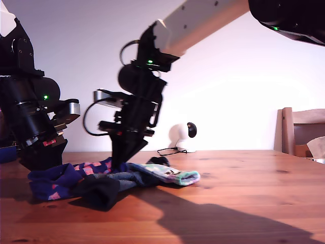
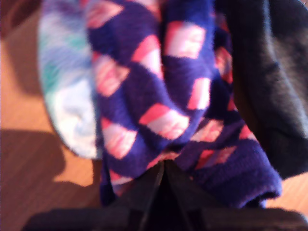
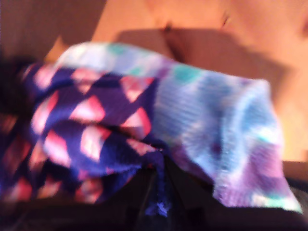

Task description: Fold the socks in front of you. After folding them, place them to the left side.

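Note:
Three socks lie bunched on the wooden table [image 1: 238,203]. The navy-purple sock with pink blocks [image 1: 53,185] is toward the exterior view's left, a black sock [image 1: 101,194] lies in front, and a pastel tie-dye sock [image 1: 179,177] is on the right of the pile. My first gripper [image 1: 43,160] is down at the navy sock's outer end, its jaws pinched together on that fabric [image 2: 168,96]. My second gripper [image 1: 120,163] points straight down into the middle of the pile. It is closed where the navy sock [image 3: 91,130] meets the tie-dye sock [image 3: 216,125].
A white round device [image 1: 180,136] with a cable stands at the back of the table. A wooden chair [image 1: 302,132] is at the exterior view's right edge. A blue object [image 1: 7,153] shows at its left edge behind the first arm.

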Motion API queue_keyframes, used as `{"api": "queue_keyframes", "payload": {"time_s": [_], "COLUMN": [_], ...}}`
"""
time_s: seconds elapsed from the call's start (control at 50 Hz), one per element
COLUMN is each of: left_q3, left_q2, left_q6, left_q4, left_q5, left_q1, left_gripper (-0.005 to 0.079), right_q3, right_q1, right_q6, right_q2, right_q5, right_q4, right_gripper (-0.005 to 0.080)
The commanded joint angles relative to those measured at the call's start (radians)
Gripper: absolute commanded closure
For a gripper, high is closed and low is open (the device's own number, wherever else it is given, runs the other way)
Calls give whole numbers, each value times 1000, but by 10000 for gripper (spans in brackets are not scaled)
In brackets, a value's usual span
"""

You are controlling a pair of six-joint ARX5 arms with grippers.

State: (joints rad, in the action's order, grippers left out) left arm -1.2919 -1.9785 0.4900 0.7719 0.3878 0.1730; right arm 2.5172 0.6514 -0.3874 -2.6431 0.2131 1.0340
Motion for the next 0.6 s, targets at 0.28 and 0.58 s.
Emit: {"api": "queue_keyframes", "payload": {"time_s": [0.28, 0.58], "left_q3": [52, 51], "left_q2": [-58, -57], "left_q6": [-21, -47], "left_q4": [88, 44], "left_q5": [15, 164], "left_q1": [-5, 0], "left_gripper": [764, 764], "right_q3": [-8, -8], "right_q1": [2, -10], "right_q6": [79, 85], "right_q2": [13, 13], "right_q5": [-187, -275], "right_q4": [-105, -77], "right_gripper": [765, 765]}}
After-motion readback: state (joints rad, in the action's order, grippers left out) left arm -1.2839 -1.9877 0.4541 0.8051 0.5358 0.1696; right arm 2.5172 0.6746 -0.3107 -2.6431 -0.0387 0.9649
